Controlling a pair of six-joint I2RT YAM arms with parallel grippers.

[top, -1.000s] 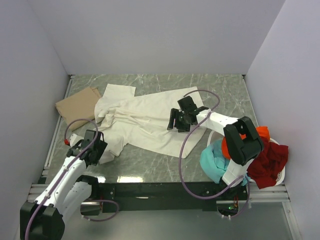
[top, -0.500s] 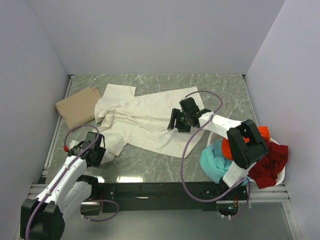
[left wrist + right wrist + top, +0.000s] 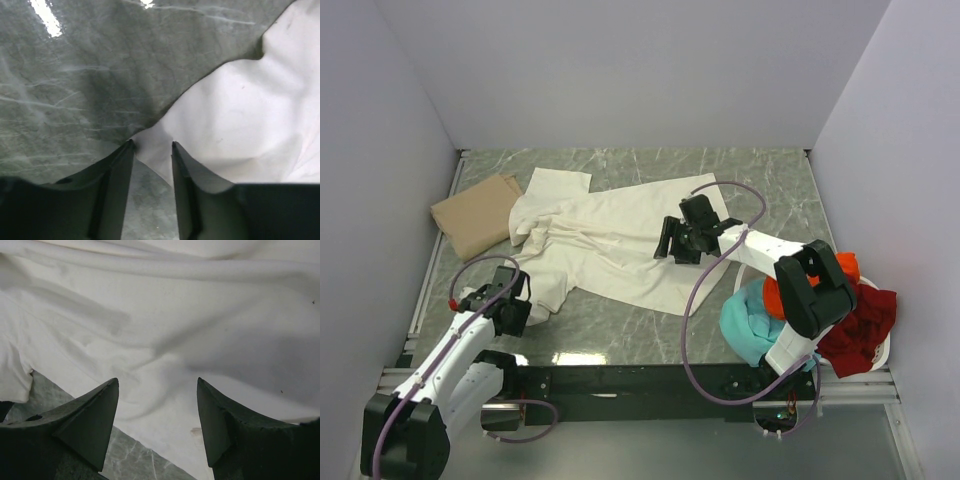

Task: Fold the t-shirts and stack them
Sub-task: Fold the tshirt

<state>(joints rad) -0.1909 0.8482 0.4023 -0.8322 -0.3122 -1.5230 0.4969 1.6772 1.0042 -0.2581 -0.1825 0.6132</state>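
A large cream-white t-shirt (image 3: 610,240) lies spread and rumpled across the middle of the marble table. My left gripper (image 3: 516,312) is low at its near-left corner. In the left wrist view that gripper (image 3: 152,145) has its jaws narrowed but still apart, and a corner of the cream cloth (image 3: 240,115) lies between the tips. My right gripper (image 3: 666,240) hovers open over the shirt's right part, and in the right wrist view (image 3: 157,382) nothing sits between its fingers above the cloth (image 3: 175,315). A folded tan t-shirt (image 3: 475,215) lies at the far left.
At the right edge a white basket (image 3: 886,350) holds teal (image 3: 748,325), orange (image 3: 845,266) and dark red (image 3: 860,322) shirts that spill over it. Walls close in the table on three sides. Bare marble (image 3: 75,75) shows near the left gripper.
The left gripper's jaws have narrowed around the cream shirt's corner, and it has slid slightly nearer. The right gripper has barely moved and stays open.
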